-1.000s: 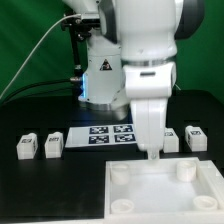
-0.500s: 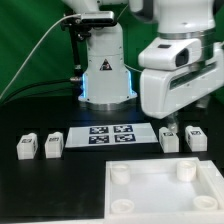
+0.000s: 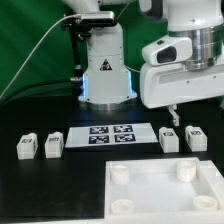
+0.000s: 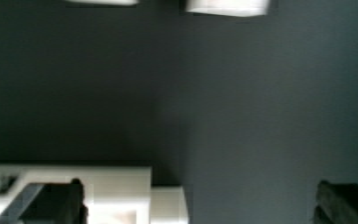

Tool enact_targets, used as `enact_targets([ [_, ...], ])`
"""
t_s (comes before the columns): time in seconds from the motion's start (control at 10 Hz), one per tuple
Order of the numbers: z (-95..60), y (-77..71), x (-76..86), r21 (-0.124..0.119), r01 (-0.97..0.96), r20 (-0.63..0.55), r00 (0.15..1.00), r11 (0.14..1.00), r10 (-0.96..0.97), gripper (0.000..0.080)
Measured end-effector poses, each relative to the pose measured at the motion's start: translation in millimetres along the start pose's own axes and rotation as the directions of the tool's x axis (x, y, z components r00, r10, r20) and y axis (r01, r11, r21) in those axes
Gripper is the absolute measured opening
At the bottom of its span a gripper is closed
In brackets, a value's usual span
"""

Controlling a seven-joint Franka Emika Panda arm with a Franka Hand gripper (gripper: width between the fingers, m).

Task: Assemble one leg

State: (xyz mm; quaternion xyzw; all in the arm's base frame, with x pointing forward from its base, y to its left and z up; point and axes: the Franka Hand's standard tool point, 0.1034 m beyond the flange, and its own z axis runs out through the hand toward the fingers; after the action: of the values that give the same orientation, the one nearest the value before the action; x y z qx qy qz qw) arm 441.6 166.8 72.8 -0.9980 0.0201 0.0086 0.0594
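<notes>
Plainly dominated by the bulky white arm (image 3: 180, 60), filling the exterior view's upper right above the black table (image 3: 30, 190). Behind it, near centre, standing as a white pedestal with a triangle mark: the base (image 3: 103, 68). Next in size, lying flat at the near edge toward the exterior view's right: the large white square panel (image 3: 165, 192), with round sockets (image 3: 120, 173) raised at its corners. Beyond the panel, flat on the table in mid-scene: the marker board (image 3: 107, 135), carrying black tags. Flanked by small white tagged blocks, two to each side, all resting on the table in one row and apart from one another: far-left leg (image 3: 26, 147) and inner-left leg (image 3: 52, 146) at the exterior view's left, nearest leg (image 3: 170, 139) and outer-right leg (image 3: 195, 138) at its right. Hanging from the arm low above the table, close to the right-hand legs: the gripper (image 3: 171, 120), showing only as a thin tip in the exterior view. Spread wide open, going by the wrist view, with dark fingers (image 4: 51, 203) at opposite sides of the frame, holding nothing, only dark table and a white surface (image 4: 69, 175) with dark marks at its edge between them, too blurred to name. Across the dark table from the fingers: two pale blurs (image 4: 229, 6), too soft to identify.
</notes>
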Motion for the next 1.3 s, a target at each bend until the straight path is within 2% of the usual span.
enact_targets([
  [0.1, 6.2, -1.5, -12.4, -0.003, -0.066, 0.025, 0.997, 0.998, 0.066, 0.0649],
  [0.3, 3.7, -1.1, -7.9, -0.003, -0.038, 0.038, 0.999, 0.999, 0.038, 0.0649],
  [0.4, 5.1, 0.2, -11.5, -0.009, -0.032, 0.061, 0.998, 0.999, 0.032, 0.0649],
  [0.6, 4.7, 2.2, -13.4, -0.028, -0.02, 0.209, 0.978, 0.999, 0.026, 0.0649],
  [0.8, 15.0, -8.8, -26.1, -0.054, -0.016, 0.387, 0.921, 0.998, 0.036, 0.0649],
  [0.9, 22.9, -12.0, -29.2, -0.059, -0.018, 0.429, 0.902, 0.998, 0.042, 0.0649],
  [1.0, 26.0, -12.5, -40.4, -0.074, -0.005, 0.531, 0.846, 0.997, 0.044, 0.0649],
  [1.2, 29.2, -14.2, -38.9, -0.079, 0.001, 0.642, 0.765, 0.997, 0.05, 0.0649],
  [1.3, 26.6, -10.8, -46.3, -0.086, 0.014, 0.727, 0.684, 0.996, 0.054, 0.0649],
])
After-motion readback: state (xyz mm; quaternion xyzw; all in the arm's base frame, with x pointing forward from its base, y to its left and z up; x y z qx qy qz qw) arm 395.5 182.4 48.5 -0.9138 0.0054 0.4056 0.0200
